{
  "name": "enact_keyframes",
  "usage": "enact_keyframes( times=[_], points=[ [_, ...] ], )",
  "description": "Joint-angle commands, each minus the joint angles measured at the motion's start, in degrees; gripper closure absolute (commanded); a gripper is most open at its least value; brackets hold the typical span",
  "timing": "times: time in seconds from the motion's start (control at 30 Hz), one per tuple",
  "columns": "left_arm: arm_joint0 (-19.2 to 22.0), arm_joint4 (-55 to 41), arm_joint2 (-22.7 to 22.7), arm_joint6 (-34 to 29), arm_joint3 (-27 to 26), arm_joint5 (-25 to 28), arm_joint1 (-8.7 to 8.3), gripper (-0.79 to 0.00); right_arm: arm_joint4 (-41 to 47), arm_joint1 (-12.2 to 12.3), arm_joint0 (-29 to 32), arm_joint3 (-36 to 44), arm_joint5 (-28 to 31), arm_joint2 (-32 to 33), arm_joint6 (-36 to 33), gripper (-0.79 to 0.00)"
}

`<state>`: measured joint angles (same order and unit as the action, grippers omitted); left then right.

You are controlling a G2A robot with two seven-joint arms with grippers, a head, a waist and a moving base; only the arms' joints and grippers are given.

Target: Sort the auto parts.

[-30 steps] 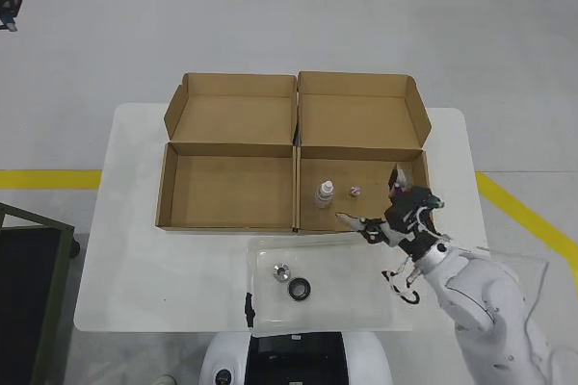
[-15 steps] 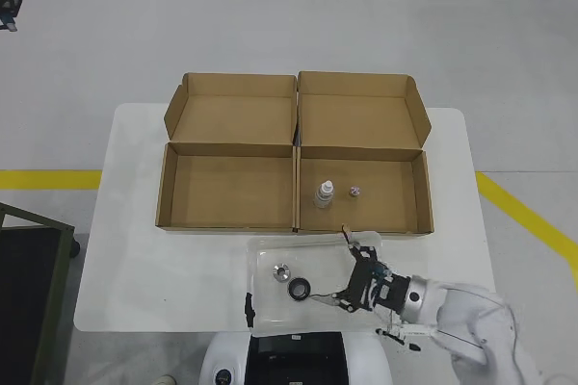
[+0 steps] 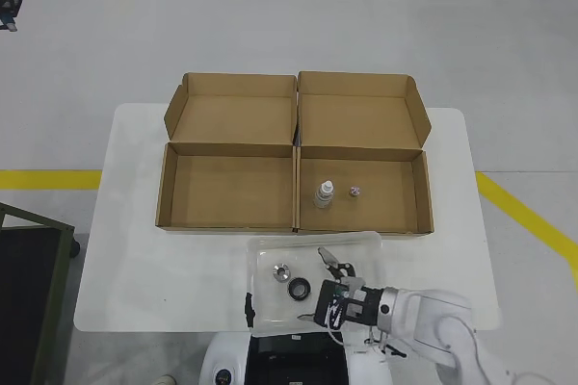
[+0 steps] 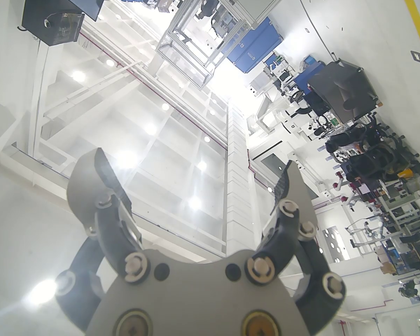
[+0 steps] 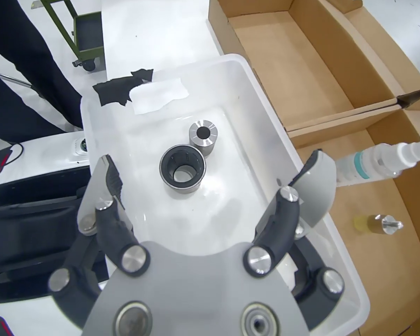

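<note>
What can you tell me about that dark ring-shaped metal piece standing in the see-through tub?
The dark ring-shaped metal sleeve is a short, thick-walled cylinder, dark grey to black, hollow through the middle, with a thin bright edge round its rim and faint ridges inside. It stands upright, opening up, on the floor of the clear plastic tub, close beside a silver metal cylinder; whether they touch is unclear. The open right gripper hangs near it, not touching it.

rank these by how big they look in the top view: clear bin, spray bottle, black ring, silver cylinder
1. clear bin
2. spray bottle
3. black ring and silver cylinder: nearly alike. The ring may be slightly wider, but they are too close to rank.
</note>
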<state>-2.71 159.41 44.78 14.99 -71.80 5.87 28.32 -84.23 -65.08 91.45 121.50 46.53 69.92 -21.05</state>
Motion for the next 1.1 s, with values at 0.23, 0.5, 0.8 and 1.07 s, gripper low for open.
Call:
enact_keyframes(
  times=[0.23,0.5,0.8,1.07],
  points=[
    [0.0,0.0,0.0,0.0,0.0,0.0,0.00,-0.785,-2.2,0.1,-1.8,-3.4,-0.7,-3.7,0.9,-0.785],
    [0.0,0.0,0.0,0.0,0.0,0.0,0.00,-0.785,-2.6,0.1,-3.5,-5.9,-1.1,-5.6,0.2,-0.727],
    [0.0,0.0,0.0,0.0,0.0,0.0,0.00,-0.785,-2.5,0.0,-5.8,-9.7,-2.3,-8.1,-0.7,-0.625],
    [0.0,0.0,0.0,0.0,0.0,0.0,0.00,-0.785,0.1,-0.2,-7.1,-12.8,-4.2,-9.5,-0.9,-0.459]
  ],
)
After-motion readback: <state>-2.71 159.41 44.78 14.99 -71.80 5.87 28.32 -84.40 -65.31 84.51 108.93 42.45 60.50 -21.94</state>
